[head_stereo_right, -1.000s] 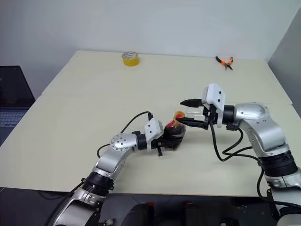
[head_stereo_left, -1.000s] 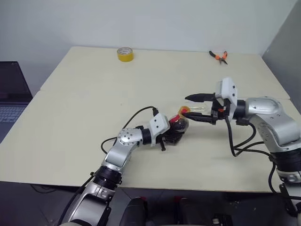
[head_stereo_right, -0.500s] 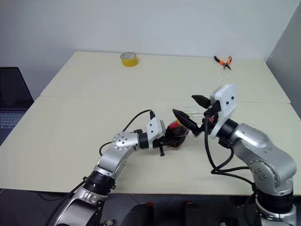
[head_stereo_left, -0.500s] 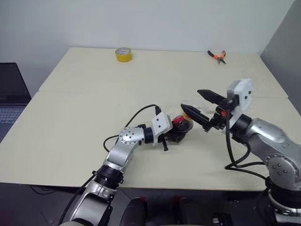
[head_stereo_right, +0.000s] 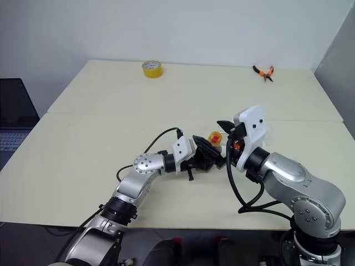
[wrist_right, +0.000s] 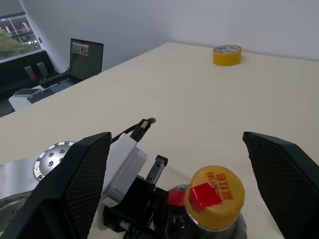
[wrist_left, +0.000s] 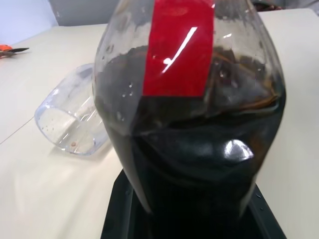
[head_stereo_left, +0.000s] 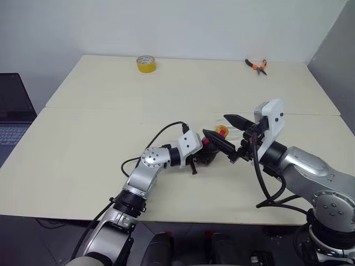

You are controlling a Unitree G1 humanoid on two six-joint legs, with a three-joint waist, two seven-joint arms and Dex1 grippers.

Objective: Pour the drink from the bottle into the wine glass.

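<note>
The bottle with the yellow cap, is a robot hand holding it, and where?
Yes. The left gripper is shut on the bottle, gripping its lower body. The right gripper is open around the cap, holding nothing.

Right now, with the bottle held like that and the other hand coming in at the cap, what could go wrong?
1. The wine glass lies on its side beside the bottle; nothing can be poured until it stands, and a nudge might roll it.
2. The yellow cap is on; the open right gripper straddles it, and twisting may turn the bottle in the shut left gripper.
</note>
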